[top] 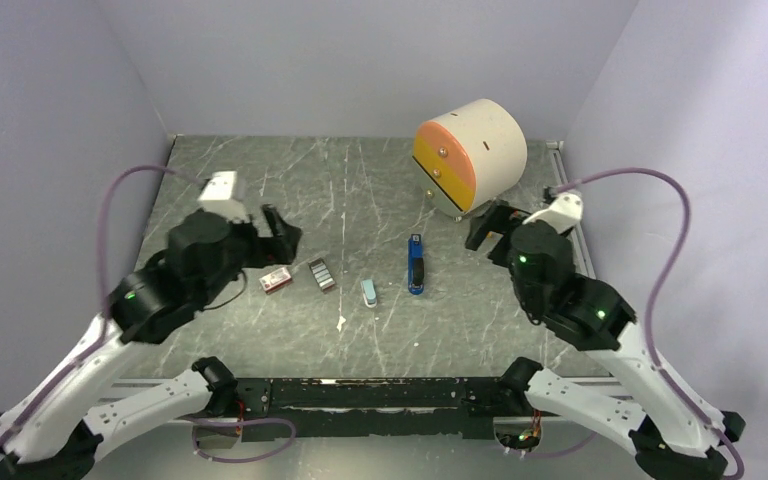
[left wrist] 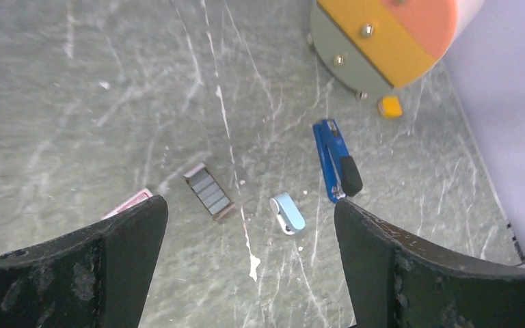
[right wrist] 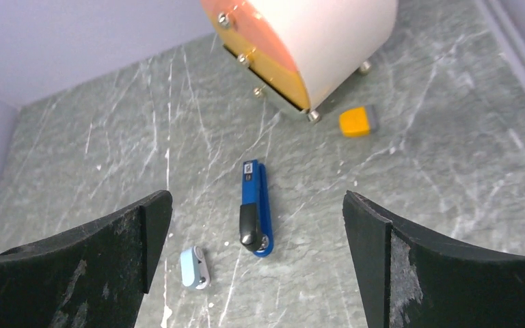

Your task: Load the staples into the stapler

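The staples, a dark-grey ribbed block, lie on the table left of centre; the left wrist view shows them too. The bright-blue stapler with black parts lies lengthwise near the centre and shows in both wrist views. My left gripper hovers open and empty above and left of the staples, its jaws wide apart. My right gripper hovers open and empty to the right of the stapler.
A red-and-white box lies just left of the staples. A short pale-blue-and-white piece lies between staples and stapler. A white drum with an orange-and-pink face stands at the back right, a small orange block beside it.
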### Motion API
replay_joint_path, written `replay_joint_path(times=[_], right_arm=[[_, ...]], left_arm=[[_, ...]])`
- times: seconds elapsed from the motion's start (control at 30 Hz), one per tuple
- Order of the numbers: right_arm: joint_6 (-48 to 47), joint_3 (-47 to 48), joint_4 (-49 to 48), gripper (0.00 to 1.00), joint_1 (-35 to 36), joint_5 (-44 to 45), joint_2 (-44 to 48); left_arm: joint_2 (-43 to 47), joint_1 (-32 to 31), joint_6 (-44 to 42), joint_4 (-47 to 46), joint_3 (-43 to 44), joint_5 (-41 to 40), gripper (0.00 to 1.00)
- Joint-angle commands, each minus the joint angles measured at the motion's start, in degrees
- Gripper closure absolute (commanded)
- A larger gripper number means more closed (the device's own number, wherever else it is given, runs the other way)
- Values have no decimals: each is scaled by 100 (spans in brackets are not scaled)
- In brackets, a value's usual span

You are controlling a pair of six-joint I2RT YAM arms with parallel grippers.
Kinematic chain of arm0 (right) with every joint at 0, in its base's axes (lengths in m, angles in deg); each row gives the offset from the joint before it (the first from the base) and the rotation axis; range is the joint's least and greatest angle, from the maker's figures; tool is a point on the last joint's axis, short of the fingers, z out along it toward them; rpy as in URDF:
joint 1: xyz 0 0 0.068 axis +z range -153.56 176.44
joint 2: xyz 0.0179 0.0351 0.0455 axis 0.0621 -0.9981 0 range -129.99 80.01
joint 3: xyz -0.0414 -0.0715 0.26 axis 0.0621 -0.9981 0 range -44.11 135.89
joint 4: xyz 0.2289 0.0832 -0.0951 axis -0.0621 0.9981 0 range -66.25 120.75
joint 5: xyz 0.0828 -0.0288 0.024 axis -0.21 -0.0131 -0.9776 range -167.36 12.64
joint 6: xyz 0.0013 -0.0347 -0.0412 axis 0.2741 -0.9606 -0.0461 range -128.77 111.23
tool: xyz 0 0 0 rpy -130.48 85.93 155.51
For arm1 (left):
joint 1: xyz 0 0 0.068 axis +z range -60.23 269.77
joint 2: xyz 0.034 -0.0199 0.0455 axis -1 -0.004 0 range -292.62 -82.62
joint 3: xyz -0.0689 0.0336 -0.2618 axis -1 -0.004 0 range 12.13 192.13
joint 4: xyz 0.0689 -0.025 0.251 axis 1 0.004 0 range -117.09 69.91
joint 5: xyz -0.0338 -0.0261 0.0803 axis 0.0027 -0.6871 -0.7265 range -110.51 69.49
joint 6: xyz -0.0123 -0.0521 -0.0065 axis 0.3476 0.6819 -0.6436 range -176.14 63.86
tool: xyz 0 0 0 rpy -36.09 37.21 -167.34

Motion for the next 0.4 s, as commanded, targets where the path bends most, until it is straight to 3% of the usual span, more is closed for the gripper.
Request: replay_joint_path(times=[0.0,0.37], right_arm=[[-114,357,958,0,-14,637,336],[-318,785,1273,0,-14,897,522]], left_arm=[[729,-33,-275,1065,664,-744,4],[1119,-29,-451,1655,1511,-1390,4]])
